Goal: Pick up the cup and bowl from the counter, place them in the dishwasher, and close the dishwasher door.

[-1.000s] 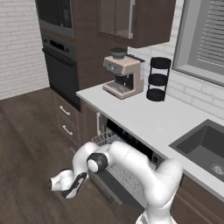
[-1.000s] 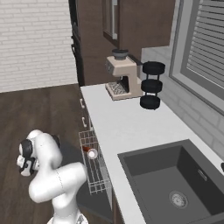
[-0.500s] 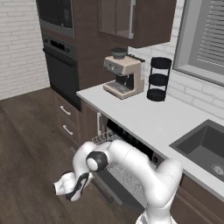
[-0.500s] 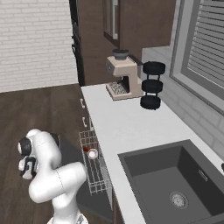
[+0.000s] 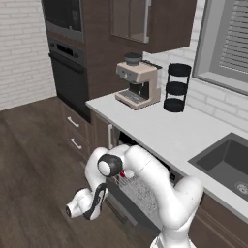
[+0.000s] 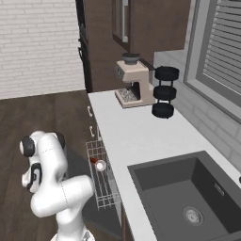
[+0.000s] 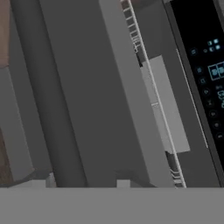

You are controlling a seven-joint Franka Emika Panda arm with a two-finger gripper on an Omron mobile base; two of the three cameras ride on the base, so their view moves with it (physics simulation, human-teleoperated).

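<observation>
door (image 7: 87, 96): stiff, flat, hinged low, likely heavy-swinging | hold: push under outer edge, no pinch | cup (image 6: 100, 165) already racked | hand (image 5: 92, 208): low by door, spread unclear

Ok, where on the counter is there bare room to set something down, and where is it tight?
The long white countertop lies bare between the beige espresso machine with the black three-tier stand beside it and the dark grey sink. It is crowded at that far end, and below at the pale wire dish rack holding the red cup, beside the arm.
</observation>
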